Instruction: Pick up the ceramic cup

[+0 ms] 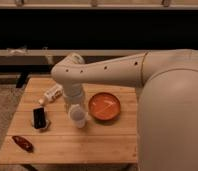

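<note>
Gripper hangs from the pale arm straight down over the ceramic cup, and whether it is apart or clamped on the cup I cannot tell. The cup stands upright near the middle of the wooden table, just left of the orange bowl. Farther left are a lying white bottle, a small dark object and a reddish item near the front corner.

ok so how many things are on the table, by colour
white: 2 (cup, bottle)
orange: 1 (bowl)
black: 1 (small block)
dark red: 1 (long item)
total: 5
not counted: the gripper, over the cup
</note>
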Tool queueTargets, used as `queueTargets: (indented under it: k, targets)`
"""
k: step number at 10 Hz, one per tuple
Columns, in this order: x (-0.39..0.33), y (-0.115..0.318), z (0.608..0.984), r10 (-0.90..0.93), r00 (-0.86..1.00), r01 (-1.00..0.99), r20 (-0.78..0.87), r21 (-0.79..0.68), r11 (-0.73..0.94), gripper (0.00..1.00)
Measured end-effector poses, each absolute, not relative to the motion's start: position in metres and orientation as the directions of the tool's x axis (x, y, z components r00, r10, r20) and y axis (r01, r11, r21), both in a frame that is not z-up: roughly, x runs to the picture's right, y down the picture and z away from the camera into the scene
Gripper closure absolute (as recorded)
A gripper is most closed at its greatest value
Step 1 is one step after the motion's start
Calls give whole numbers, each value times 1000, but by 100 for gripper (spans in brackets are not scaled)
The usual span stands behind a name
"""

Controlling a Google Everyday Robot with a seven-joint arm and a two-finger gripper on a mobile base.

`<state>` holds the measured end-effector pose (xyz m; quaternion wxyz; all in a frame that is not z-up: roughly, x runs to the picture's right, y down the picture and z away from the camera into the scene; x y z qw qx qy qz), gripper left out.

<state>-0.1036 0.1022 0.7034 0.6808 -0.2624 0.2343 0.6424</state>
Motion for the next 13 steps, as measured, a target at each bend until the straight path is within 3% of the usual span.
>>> queueTargets:
  k: [7,13]
  targets:
    - [-37,113,749,719,-66,-996,-692,9,-83,35]
    - [-67,146,786,683,-38,-993,-730,-49,-108,35]
